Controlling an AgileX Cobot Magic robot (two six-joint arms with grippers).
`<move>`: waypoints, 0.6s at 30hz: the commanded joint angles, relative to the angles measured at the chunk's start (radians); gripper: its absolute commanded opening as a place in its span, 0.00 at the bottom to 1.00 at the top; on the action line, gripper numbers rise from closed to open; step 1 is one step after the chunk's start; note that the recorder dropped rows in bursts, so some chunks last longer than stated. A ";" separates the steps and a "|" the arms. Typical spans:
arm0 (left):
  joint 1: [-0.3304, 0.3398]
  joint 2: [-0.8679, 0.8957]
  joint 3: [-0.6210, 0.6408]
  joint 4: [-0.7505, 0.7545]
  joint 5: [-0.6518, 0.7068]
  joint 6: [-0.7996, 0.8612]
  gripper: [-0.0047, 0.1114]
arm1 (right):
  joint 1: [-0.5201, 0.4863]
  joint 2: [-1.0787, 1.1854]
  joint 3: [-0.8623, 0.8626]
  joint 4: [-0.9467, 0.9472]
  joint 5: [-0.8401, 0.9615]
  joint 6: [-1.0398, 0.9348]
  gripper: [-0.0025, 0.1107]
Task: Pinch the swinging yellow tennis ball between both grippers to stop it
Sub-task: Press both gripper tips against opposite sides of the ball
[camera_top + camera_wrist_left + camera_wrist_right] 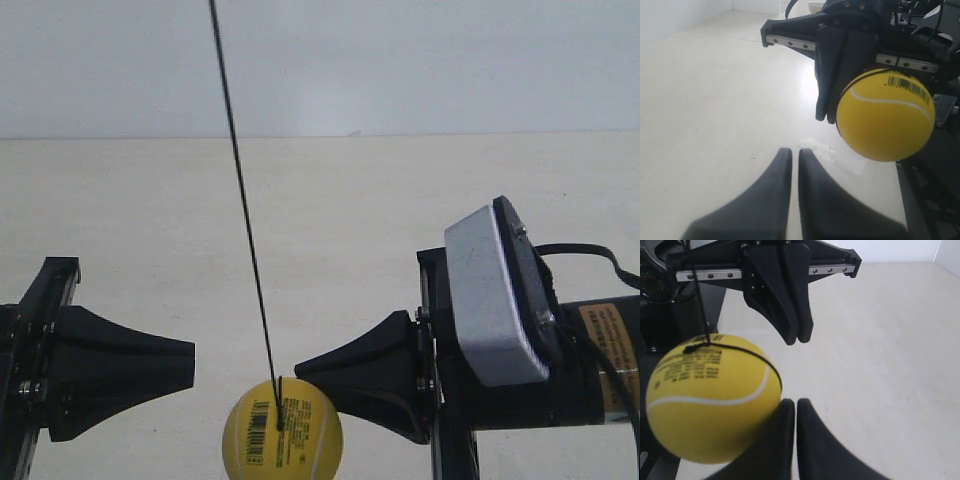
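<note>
- A bright yellow tennis ball (282, 440) with a white curved seam hangs at the bottom centre of the exterior view. The frame's lower edge cuts off part of it.
- A thin black string (245, 200) slants down to the ball from the top edge, left of centre.
- A black printed barcode label (260, 425) shows on the ball's upper left.
- The right gripper (305, 372), a matte black wedge on a frame with a curved silver-grey housing (490, 300), reaches in from the lower right. Its blunt tip sits just beside the ball's upper right; I cannot tell whether they touch.
- In the right wrist view its fingers (815, 440) are clenched to a thin slit and grasp nothing. The ball (710, 400) looms just beside them.
- The left gripper (185, 365), also matte black, sits at the lower left, its tip apart from the ball.
- In the left wrist view its fingers (770, 195) are likewise clenched and empty. The ball (885, 117) hangs near the opposite gripper.
- A pale cream floor (330, 200) lies behind.
</note>
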 commanded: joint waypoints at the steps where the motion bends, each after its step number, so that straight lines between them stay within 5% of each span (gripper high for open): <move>1: -0.005 0.001 -0.003 0.001 -0.010 -0.001 0.08 | 0.001 0.000 -0.004 0.013 -0.012 -0.014 0.02; 18: -0.005 0.081 -0.003 0.021 -0.010 0.018 0.08 | 0.001 0.000 -0.004 0.012 -0.016 -0.020 0.02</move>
